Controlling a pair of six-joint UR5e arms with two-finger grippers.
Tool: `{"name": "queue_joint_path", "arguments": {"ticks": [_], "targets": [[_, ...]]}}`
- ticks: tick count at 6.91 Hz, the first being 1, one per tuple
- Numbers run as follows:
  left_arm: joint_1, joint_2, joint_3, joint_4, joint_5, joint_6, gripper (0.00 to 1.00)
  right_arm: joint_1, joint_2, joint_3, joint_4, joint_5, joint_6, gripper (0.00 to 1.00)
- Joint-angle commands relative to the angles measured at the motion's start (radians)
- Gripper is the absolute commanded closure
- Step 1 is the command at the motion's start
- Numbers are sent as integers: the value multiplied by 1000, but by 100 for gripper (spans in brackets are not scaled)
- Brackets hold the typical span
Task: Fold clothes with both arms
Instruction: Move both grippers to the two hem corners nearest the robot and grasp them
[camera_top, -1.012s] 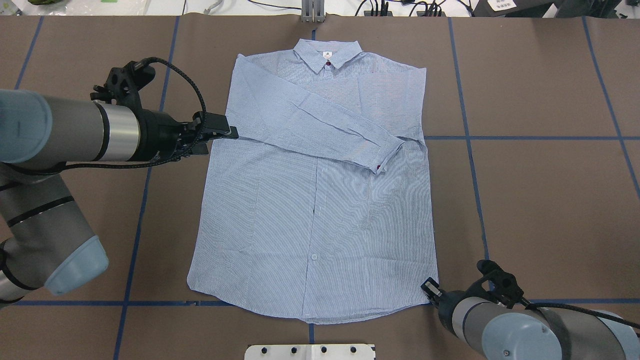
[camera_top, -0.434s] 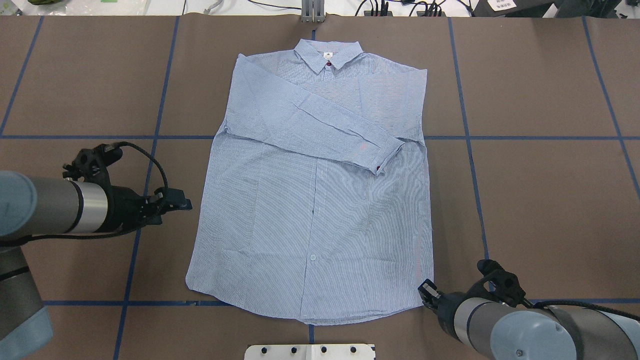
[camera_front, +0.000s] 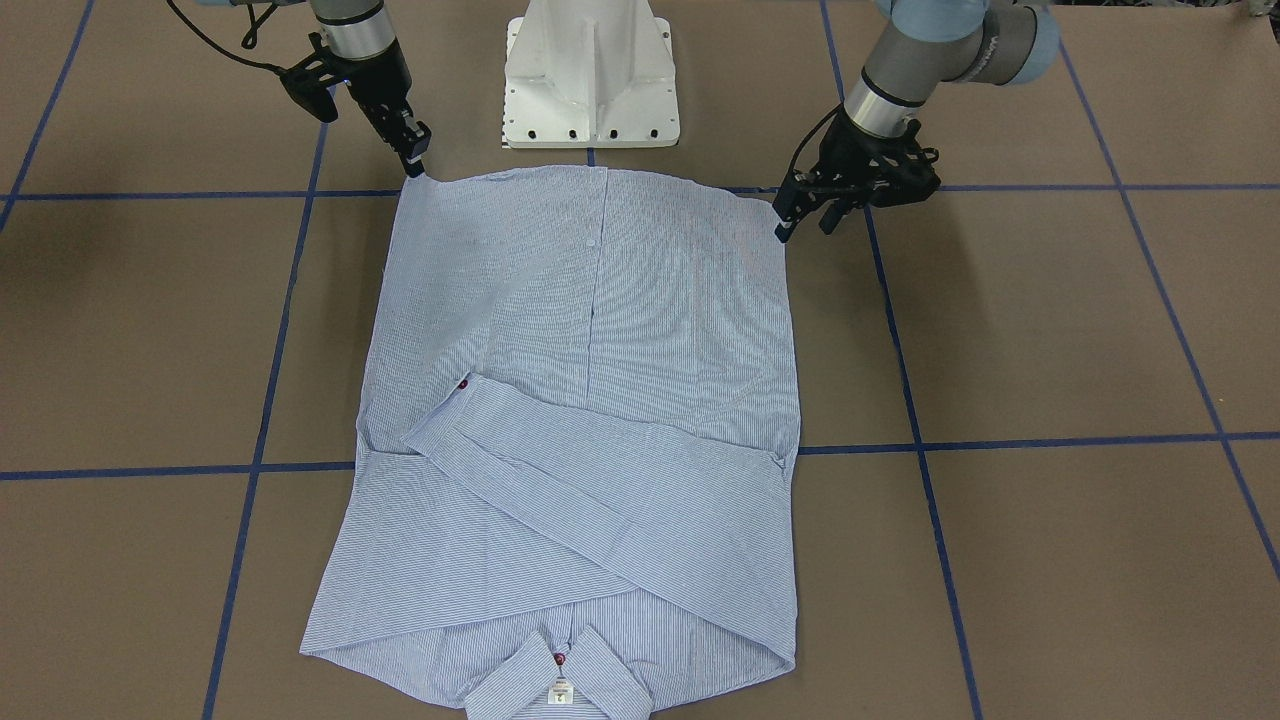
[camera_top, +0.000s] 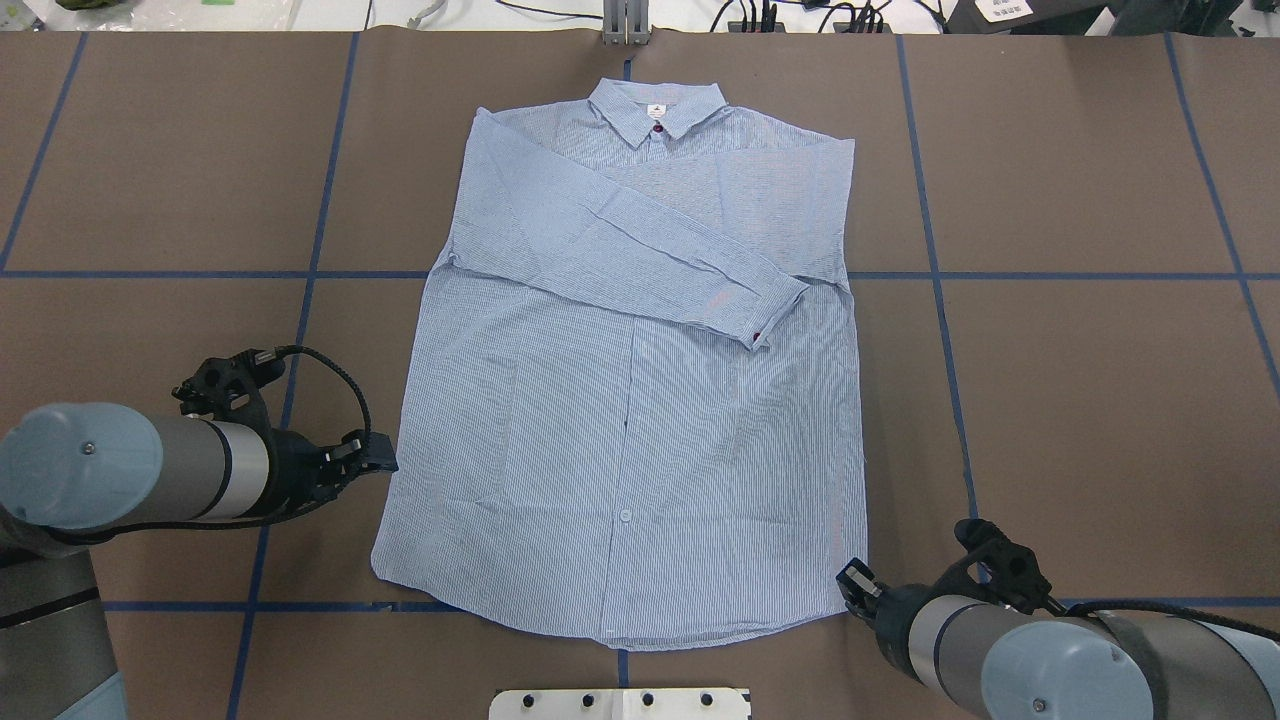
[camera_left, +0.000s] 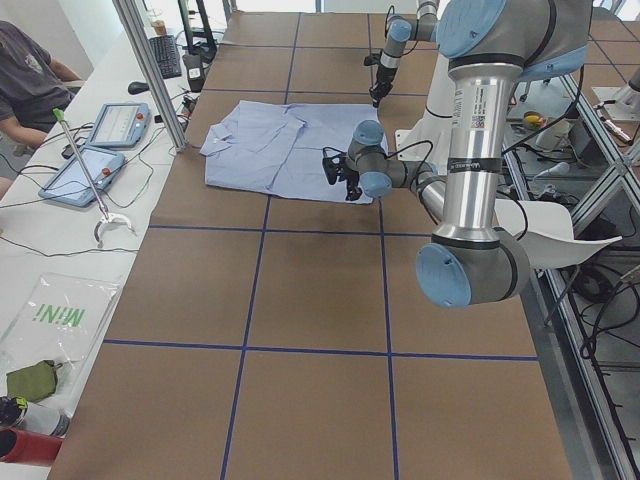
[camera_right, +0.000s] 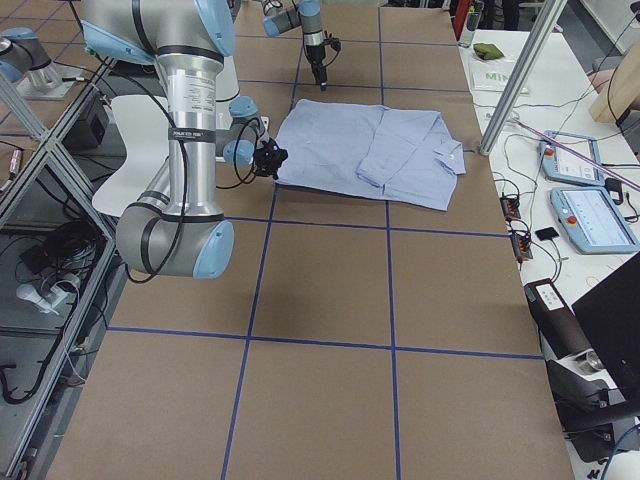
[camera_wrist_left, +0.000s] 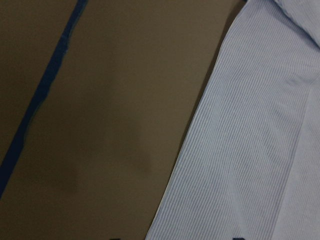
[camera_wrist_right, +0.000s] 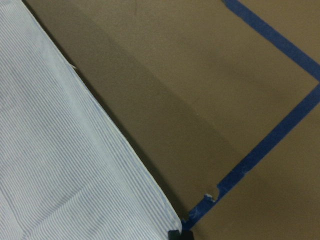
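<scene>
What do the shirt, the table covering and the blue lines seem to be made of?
Shirt: thin woven cloth, perhaps cotton, matte; fine stripes, soft creases. Table covering: probably brown paper or card; flat, dull, uniform. Blue lines: likely tape; a ragged torn end shows.

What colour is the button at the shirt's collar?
The button at the collar of the shirt is dark red; it shows best in the exterior front-facing view.

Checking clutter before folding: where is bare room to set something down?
Brown paper table lies bare on both sides of the light blue striped shirt. Crowded at the hem: black left gripper by one edge, black right gripper at the other corner, white base between.
</scene>
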Motion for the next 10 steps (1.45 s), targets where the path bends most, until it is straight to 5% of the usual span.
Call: {"name": "queue_joint_path", "arguments": {"ticks": [1,10], "targets": [[70,-25,-1,70,36,-43,24,-1,1,-2,0,0,0,100],[122,-36,34,108,38,-44,40,-1,1,1,0,-2,-3,100]]}}
